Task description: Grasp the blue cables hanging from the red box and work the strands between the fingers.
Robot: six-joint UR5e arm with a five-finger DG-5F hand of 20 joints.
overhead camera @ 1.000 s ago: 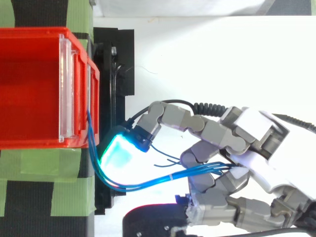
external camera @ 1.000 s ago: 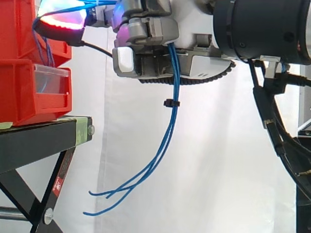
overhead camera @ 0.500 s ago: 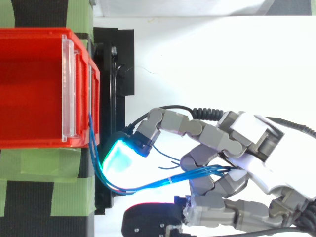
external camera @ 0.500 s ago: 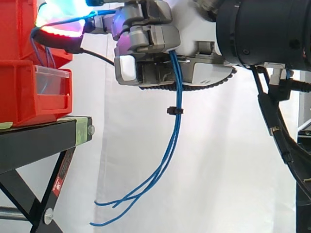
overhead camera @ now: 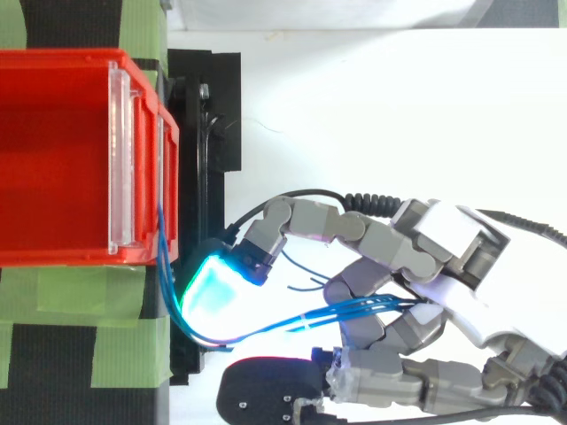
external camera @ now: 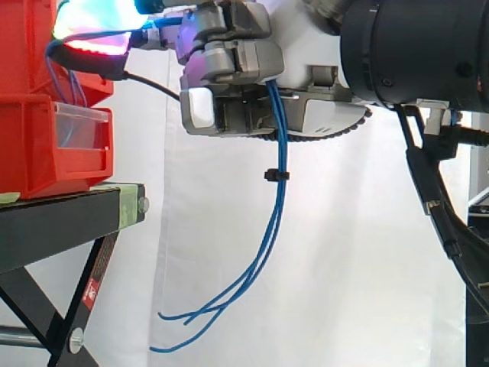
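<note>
Since a second ago, the loose ends of the blue cables (external camera: 273, 222) have sunk lower and drifted a little right in your side view. The small black tie (external camera: 276, 175) binding the strands has dropped with them. Your hand (overhead camera: 443, 257) has barely shifted.

The hand comes in from the right, palm side down, its grey jointed fingers curled and closed round the cable bundle. One finger reaches out towards the red box (overhead camera: 53, 150), and its glowing pad (overhead camera: 205, 285) sits just beside the box's front edge.

The cables are thin, smooth and glossy, several strands running together. The box is hard red plastic with a clear strip (overhead camera: 121, 159) along its front. It rests on a black stand (external camera: 61, 222) taped with matte green tape (overhead camera: 80, 345). A white curtain (external camera: 344, 267) hangs in soft folds behind.

From above you can follow the strands out of the box front. They bend round below the cyan pad and run into the gap between two curled fingers.

From the side you get what the top camera hides. The bundle leaves the underside of the hand and hangs nearly straight to the tie. Below it the strands fan apart and curl left at the tips, clear of the stand. That view also shows the box stacked on a lower red bin (external camera: 38, 153).
</note>
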